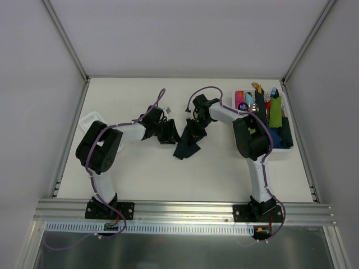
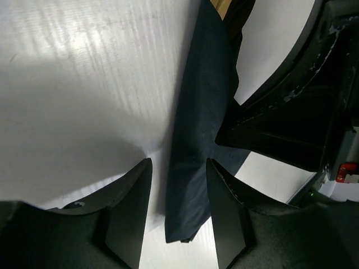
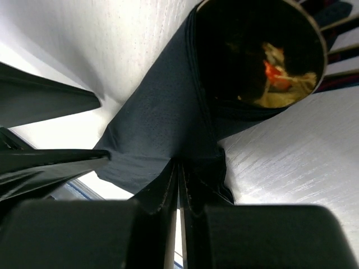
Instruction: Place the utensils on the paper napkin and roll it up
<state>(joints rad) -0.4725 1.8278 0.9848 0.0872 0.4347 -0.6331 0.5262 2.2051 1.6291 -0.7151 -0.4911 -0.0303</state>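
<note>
The paper napkin (image 1: pixel 185 148) lies mid-table as a dark navy, partly rolled bundle. In the left wrist view the paper napkin (image 2: pixel 196 112) runs lengthwise between my left gripper's fingers (image 2: pixel 140 196), which stand apart and clear of it; the left gripper (image 2: pixel 178 163) is open. My right gripper (image 3: pixel 179 167) is shut, pinching a fold of the paper napkin (image 3: pixel 151 117). A shiny spoon bowl (image 3: pixel 261 56) pokes from the roll's end just beyond it. The fork's tines show beside the spoon bowl. From above, the left gripper (image 1: pixel 167 133) and the right gripper (image 1: pixel 193 130) meet over the napkin's far end.
A white tray (image 1: pixel 283 156) at the right holds green, pink and dark rolled bundles with cutlery tips. A white basket (image 1: pixel 91 120) sits at the left behind the left arm. Grey walls enclose the table on three sides.
</note>
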